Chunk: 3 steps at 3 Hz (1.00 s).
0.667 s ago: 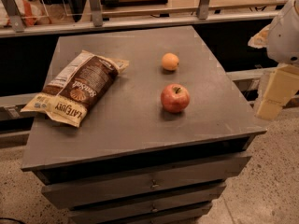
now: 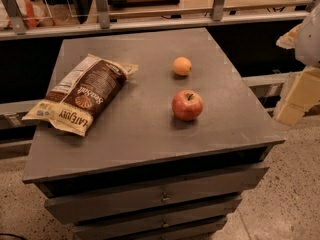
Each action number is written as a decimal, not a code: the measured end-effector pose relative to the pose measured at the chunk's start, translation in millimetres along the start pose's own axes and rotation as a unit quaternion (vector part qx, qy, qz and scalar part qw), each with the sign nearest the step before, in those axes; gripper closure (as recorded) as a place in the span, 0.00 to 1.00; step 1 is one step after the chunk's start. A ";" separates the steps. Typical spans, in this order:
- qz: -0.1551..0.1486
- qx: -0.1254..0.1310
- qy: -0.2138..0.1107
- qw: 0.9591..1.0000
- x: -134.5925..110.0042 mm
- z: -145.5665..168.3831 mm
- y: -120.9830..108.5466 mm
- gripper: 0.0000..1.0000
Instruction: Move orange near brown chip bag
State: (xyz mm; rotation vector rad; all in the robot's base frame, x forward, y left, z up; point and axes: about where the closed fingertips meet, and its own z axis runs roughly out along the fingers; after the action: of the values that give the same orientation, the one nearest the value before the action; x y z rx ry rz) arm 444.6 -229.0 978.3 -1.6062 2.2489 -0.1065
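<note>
The orange (image 2: 182, 66) is a small round yellow-orange fruit resting on the grey tabletop (image 2: 145, 129), right of centre toward the back. The brown chip bag (image 2: 82, 94) lies flat on the left side of the table, dark brown with cream ends and white lettering, its lower end hanging near the left edge. A clear stretch of tabletop separates the orange from the bag. My gripper (image 2: 299, 91) is at the far right edge of the view, off the table's right side and well away from the orange, holding nothing that shows.
A red apple (image 2: 187, 105) with a stem stands in front of the orange, nearer the table's front. The table has drawers (image 2: 162, 199) below its front edge. A rail and shelving (image 2: 150, 21) run behind the table. Speckled floor lies at the right.
The gripper at the right edge has shifted slightly. The orange, apple and bag have not moved.
</note>
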 end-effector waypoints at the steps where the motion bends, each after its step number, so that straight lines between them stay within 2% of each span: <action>1: 0.063 0.046 -0.043 0.996 25.9 -3.6 -26.1 0.00; 2: 0.122 0.097 -0.095 0.983 50.8 -5.5 -56.5 0.00; 3: 0.172 0.131 -0.158 0.963 69.1 3.1 -82.0 0.00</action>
State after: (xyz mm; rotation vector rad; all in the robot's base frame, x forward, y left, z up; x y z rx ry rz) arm 500.0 -320.8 980.2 -1.0010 2.1201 -0.0482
